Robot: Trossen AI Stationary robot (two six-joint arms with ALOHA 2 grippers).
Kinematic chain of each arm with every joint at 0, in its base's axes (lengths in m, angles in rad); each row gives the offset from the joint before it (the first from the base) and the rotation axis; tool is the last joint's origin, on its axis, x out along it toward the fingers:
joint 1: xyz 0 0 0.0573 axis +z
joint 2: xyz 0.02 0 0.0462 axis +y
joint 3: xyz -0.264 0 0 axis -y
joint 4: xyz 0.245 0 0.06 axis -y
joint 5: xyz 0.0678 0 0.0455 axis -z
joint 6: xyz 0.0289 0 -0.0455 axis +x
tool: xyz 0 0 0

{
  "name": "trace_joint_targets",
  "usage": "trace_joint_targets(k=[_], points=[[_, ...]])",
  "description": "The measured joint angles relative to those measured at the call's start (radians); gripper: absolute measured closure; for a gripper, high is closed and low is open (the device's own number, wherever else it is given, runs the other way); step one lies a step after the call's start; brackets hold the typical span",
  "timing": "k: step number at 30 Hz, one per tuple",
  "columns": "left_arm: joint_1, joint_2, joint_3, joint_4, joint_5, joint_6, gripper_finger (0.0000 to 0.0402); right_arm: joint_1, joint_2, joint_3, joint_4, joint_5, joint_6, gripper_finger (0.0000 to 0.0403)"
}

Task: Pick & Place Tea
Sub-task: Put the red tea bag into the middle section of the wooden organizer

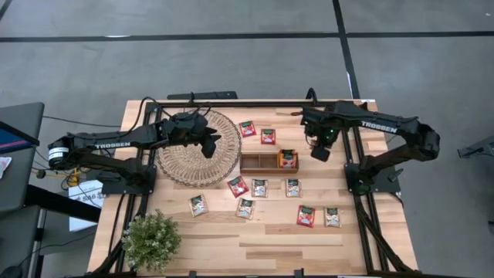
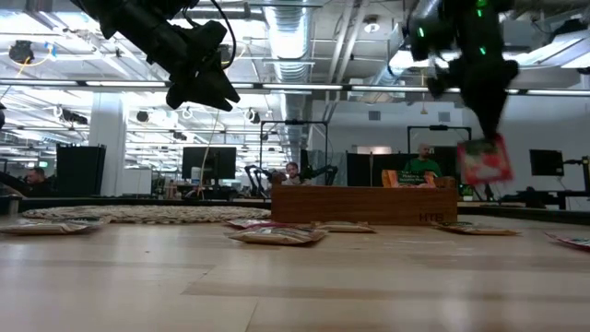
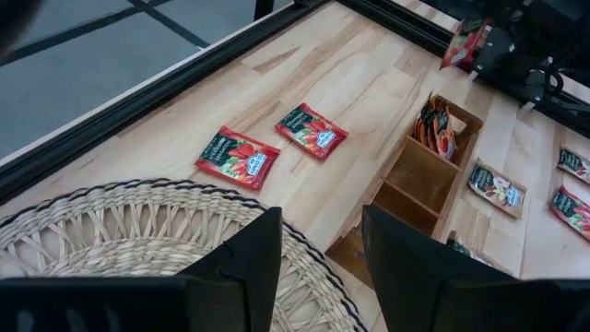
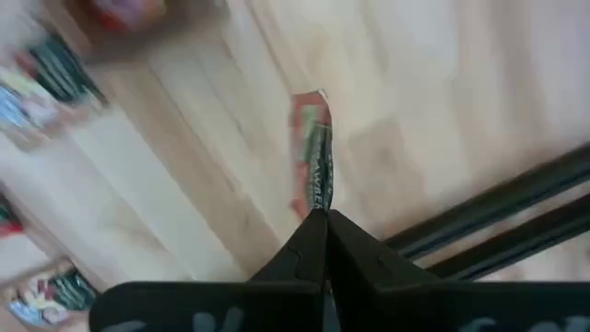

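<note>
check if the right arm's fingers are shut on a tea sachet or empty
Shut on one: the right gripper pinches a red paper tea sachet edge-on, hanging above the light wooden table.

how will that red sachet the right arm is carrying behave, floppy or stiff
Likely fairly stiff and light: the red sachet hangs flat from the right end effector, pinched by one edge. It may swing or twist, since nothing supports its lower edge.

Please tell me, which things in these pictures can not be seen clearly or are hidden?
- Printed labels on the tea sachets: too small in the high view.
- Held red sachet: edge-on and blurred in the right wrist view; right pincer shut on it.
- Wooden tray compartments: hidden by its own wall in the low view.
- Woven mat: cut off by the picture's edge and by the left pincer fingers.
</note>
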Motion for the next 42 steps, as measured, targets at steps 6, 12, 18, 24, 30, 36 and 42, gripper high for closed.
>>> trace_joint_targets(k=[6, 12, 18, 24, 30, 36, 42], points=[[0.000, 0.000, 0.000, 0.000, 0.000, 0.000, 0.0259, 0.087, 0.075, 0.222, -0.005, 0.003, -0.047, 0.0403], [0.000, 0.000, 0.000, 0.000, 0.000, 0.000, 0.0259, 0.157, 0.223, 0.446, -0.009, 0.002, -0.143, 0.0403], [0.000, 0.000, 0.000, -0.007, 0.000, 0.000, 0.0259, 0.218, 0.377, 0.622, -0.019, -0.008, -0.253, 0.0403], [0.000, 0.000, 0.000, -0.011, 0.000, 0.001, 0.0259, 0.252, 0.478, 0.663, -0.016, -0.057, -0.302, 0.0403], [0.000, 0.000, 0.000, -0.014, 0.000, 0.002, 0.0259, 0.253, 0.541, 0.663, 0.040, -0.059, -0.309, 0.0403], [0.000, 0.000, 0.000, -0.016, 0.000, 0.003, 0.0259, 0.226, 0.555, 0.616, 0.101, -0.119, -0.297, 0.0403], [0.000, 0.000, 0.000, -0.016, 0.000, 0.003, 0.0259, 0.198, 0.591, 0.589, 0.106, -0.135, -0.306, 0.0403]])
